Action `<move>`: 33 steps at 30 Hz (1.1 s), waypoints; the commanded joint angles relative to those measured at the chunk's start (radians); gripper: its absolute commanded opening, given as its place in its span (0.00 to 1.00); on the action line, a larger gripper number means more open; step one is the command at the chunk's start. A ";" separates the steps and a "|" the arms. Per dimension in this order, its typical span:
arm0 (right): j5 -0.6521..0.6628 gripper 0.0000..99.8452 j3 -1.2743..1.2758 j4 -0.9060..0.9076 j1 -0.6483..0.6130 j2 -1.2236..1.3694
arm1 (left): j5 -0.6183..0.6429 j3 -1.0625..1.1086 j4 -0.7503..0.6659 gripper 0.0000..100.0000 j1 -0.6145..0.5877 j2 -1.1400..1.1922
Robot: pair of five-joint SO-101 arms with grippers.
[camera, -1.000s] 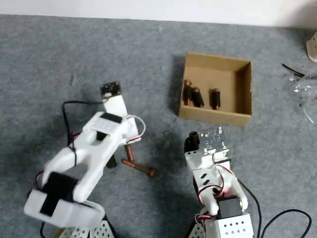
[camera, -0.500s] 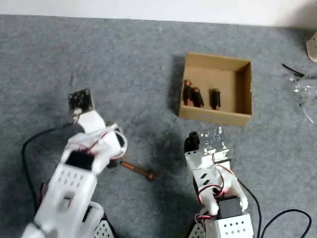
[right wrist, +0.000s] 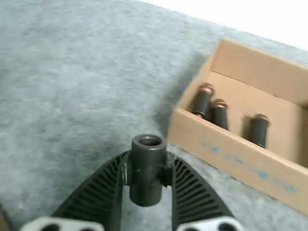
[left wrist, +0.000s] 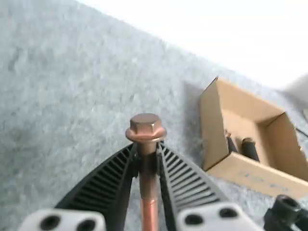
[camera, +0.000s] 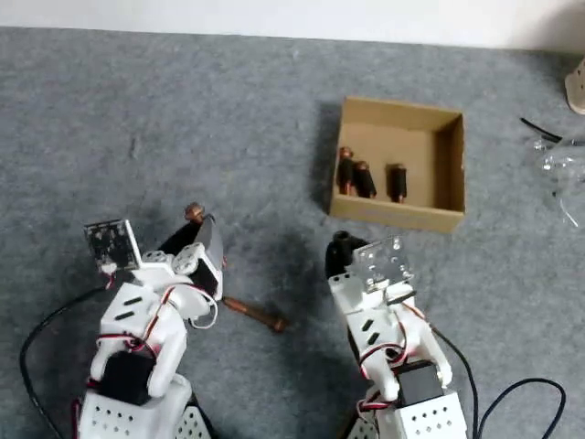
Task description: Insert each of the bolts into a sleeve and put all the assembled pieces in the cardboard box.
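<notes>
My left gripper (left wrist: 147, 161) is shut on a copper bolt (left wrist: 146, 139), its hex head poking out past the fingertips; from above that bolt's head (camera: 194, 212) shows at the left arm's tip, raised off the carpet. My right gripper (right wrist: 147, 175) is shut on a black sleeve (right wrist: 147, 168), open end up; in the high view the sleeve (camera: 341, 249) sits just in front of the cardboard box (camera: 395, 216). The box holds three assembled pieces (camera: 365, 179). Another copper bolt (camera: 256, 314) lies on the carpet between the two arms.
Grey carpet covers the table. Clear plastic bits and a black wire (camera: 553, 151) lie at the right edge, beyond the box. A white object (camera: 576, 87) sits at the far right edge. Open carpet stretches to the left and behind the box.
The left arm rose and lifted one copper bolt off the carpet; one bolt stays lying there. The right arm shifted slightly left with its sleeve.
</notes>
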 commanded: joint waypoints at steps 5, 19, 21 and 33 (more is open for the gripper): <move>0.011 0.00 0.151 -0.105 -0.260 0.002 | -0.006 -0.012 -0.235 0.00 -0.008 -0.019; 0.130 0.00 0.151 -0.305 -0.280 0.002 | 0.055 -0.073 -0.431 0.01 0.073 -0.019; 0.135 0.00 0.151 -0.305 -0.280 0.002 | 0.054 -0.105 -0.393 0.01 0.139 -0.019; 0.138 0.00 0.151 -0.271 -0.280 0.012 | 0.055 -0.128 -0.296 0.01 0.240 -0.019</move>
